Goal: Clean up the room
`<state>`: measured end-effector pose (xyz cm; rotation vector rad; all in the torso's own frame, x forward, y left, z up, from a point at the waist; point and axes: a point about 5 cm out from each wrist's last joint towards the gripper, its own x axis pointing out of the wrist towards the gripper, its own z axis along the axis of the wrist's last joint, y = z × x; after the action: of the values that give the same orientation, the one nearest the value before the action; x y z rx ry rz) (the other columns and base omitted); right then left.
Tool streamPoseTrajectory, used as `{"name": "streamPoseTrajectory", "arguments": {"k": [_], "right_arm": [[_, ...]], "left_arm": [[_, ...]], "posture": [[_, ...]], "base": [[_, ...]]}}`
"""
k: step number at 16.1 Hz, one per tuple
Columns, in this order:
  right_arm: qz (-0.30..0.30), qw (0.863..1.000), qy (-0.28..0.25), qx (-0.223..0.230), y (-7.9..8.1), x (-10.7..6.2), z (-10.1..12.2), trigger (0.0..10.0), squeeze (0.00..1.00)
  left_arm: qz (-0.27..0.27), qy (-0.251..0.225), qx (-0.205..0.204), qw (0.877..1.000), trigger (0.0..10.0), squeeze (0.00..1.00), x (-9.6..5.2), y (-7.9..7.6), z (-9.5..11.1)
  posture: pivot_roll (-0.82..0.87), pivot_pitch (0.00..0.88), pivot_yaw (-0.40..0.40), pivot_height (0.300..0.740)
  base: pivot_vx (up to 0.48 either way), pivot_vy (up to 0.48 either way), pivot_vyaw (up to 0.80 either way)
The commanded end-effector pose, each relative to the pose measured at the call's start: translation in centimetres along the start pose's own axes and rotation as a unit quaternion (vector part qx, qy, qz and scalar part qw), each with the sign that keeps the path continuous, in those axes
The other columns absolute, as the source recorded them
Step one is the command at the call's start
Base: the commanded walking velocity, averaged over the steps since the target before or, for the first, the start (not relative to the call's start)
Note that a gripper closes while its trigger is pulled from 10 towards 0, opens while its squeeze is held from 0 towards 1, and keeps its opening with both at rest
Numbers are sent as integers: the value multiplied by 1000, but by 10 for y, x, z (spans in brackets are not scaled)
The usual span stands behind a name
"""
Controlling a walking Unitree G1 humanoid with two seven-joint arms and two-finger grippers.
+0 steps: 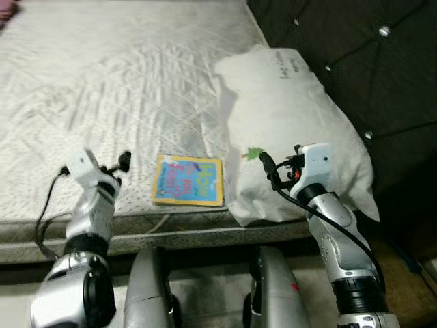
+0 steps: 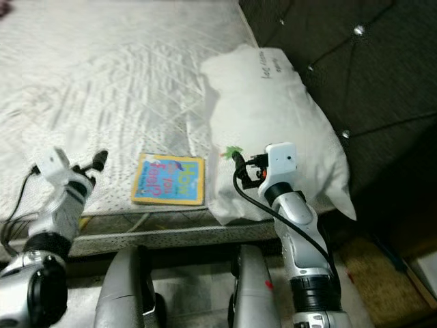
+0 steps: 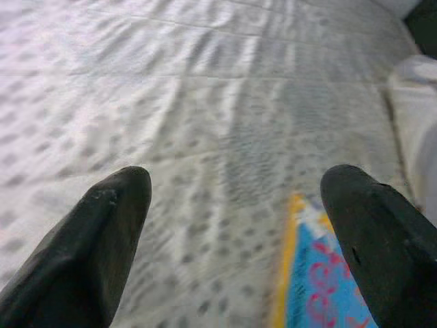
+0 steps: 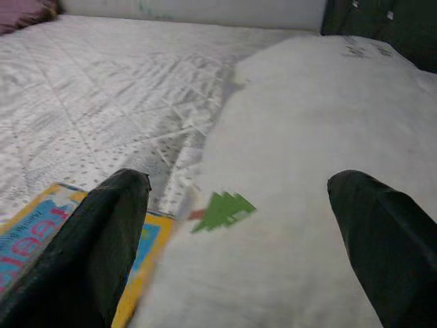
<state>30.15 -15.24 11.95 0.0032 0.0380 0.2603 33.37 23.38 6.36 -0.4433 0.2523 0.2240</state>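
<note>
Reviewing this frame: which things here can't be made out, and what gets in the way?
- Writing on the pillow: too small and faint in the head views.
- Book title: too blurred to read in the head views; cut off by the frame edge in both wrist views.
- Pink item at the mattress corner: cut off by the frame edge, unidentifiable.

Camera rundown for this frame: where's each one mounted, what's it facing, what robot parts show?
Left eye, right eye: head stereo pair, facing down at the mattress, book and pillow; both silver arms show.
Left wrist: looks along the left end effector, open, over the mattress, book edge beside one finger.
Right wrist: looks along the right end effector, open, at the pillow's printed green tree.
Shared: the book appears in all four.
</note>
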Motion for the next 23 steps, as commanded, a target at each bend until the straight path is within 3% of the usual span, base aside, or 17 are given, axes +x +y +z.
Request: {"name": "streamPoseTrajectory", "arguments": {"k": [1, 4, 5, 6, 7, 8, 15, 22, 23], "right_arm": [[-8, 1000, -2, -1, -2, -1, 0, 10000, 0], [-45, 999, -2, -18, -19, -18, 3, 10000, 0], [-59, 998, 11, -31, -27, -27, 0, 10000, 0], [-66, 997, 18, -38, -32, -37, -1, 10000, 0], [-67, 997, 21, -44, -34, -41, 0, 10000, 0], [-64, 996, 23, -49, -35, -45, 1, 10000, 0], [-75, 994, 44, -70, -42, -72, 12, 10000, 0], [-78, 993, 53, -74, -45, -76, 13, 10000, 0], [-72, 993, 54, -71, -40, -74, 13, 10000, 0]], "left_arm": [[8, 12, 6, 1000, 10000, 1000, -1, 5, -6], [-5, 22, 20, 1000, 10000, 1000, -3, 9, -13], [-7, 16, 37, 999, 10000, 871, -1, 10, -7], [-13, 14, 34, 999, 10000, 325, -1, 9, -5], [-17, 9, 37, 999, 10000, 204, -1, 8, -3], [-25, 17, 39, 999, 10000, 0, -1, 6, -5], [-53, 119, 41, 991, 10000, 0, -9, -3, -49], [-61, 137, 61, 987, 10000, 0, -9, -11, -57], [-86, 154, 77, 981, 10000, 0, -11, -26, -68]], "posture": [[-58, 0, -7, 566], [-100, 18, -15, 566], [-122, 45, -26, 566], [-145, 85, -44, 566], [-152, 100, -46, 566], [-161, 121, -50, 566], [-259, 225, -79, 566], [-265, 237, -80, 566], [-264, 239, -78, 566]], "base": [[0, 0, 0], [0, 0, 0], [0, 0, 0], [0, 0, 0], [0, 0, 0], [0, 0, 0], [0, 0, 0], [0, 0, 0], [0, 0, 0]]}}
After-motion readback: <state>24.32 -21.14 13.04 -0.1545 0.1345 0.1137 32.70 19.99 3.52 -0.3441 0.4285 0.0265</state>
